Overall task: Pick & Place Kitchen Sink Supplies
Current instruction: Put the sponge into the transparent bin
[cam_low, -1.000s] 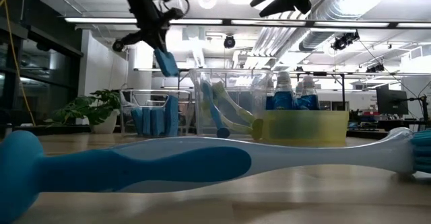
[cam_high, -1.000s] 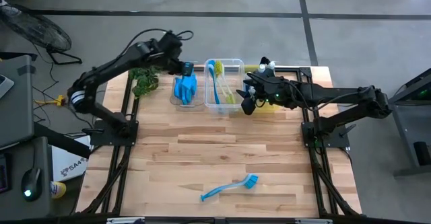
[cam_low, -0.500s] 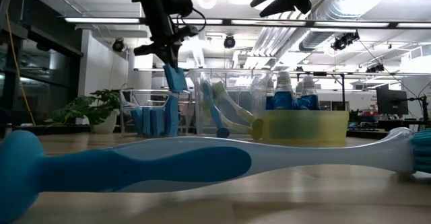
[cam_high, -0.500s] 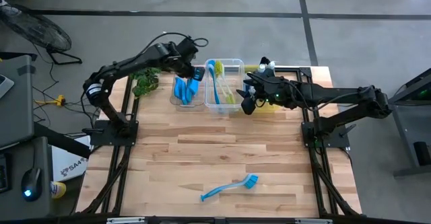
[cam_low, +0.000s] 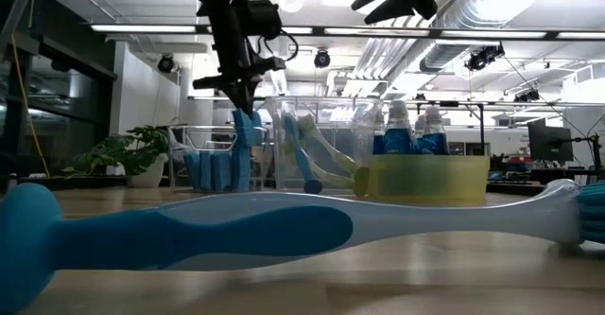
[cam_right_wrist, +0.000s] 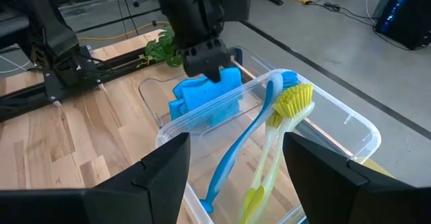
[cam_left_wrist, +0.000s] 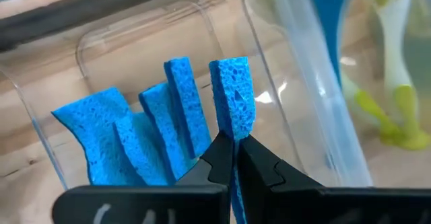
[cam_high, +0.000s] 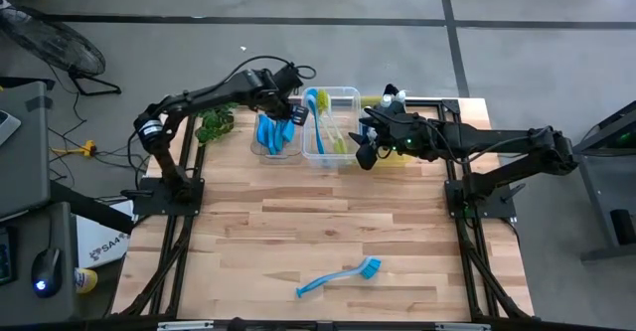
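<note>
Left hand [cam_left_wrist: 234, 158] clamped on a blue sponge [cam_left_wrist: 233, 103], lowering into the clear bin [cam_left_wrist: 283, 126] beside other sponges [cam_left_wrist: 141, 133]. Next: release, lift clear. Right hand [cam_right_wrist: 236, 167] apart, hovering over brushes [cam_right_wrist: 266, 143].

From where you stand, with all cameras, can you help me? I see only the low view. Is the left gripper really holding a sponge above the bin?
Observer: Yes. In its wrist view the left gripper is shut on a blue sponge, inside the clear sponge bin.
Operator: Are other sponges there?
Observer: Yes, several sponges stand beside it.
Operator: And the right gripper?
Observer: From above, the right gripper hangs open at the brush bin, holding nothing.
</note>
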You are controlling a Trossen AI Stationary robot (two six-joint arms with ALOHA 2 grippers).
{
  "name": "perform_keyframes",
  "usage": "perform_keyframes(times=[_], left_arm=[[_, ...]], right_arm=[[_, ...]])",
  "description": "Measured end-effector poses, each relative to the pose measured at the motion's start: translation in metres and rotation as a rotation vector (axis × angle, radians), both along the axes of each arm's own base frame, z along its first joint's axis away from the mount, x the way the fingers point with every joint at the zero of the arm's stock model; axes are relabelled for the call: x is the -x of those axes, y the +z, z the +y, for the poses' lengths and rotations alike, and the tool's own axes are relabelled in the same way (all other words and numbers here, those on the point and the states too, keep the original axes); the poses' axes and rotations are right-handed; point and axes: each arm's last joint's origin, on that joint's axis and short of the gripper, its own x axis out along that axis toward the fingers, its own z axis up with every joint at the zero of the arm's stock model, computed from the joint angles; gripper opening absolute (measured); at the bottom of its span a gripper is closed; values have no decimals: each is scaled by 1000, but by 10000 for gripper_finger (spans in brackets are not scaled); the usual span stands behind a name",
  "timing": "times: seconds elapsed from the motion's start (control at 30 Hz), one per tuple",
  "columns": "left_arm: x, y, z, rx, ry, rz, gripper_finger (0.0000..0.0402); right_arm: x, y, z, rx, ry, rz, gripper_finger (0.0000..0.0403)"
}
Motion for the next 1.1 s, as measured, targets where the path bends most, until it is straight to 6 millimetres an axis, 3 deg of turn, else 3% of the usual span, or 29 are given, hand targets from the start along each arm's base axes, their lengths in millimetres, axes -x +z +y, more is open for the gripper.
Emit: perform_keyframes(times=[0.23,0.73,1.1], left_arm=[[-4,-10,3,5,5,30,5],[-4,-10,3,-2,-3,39,7],[-4,-10,3,-4,-7,41,87]], right_arm=[[0,0,0,-1,2,4,232],[0,0,0,-3,4,3,232],[0,0,0,-8,13,3,232]])
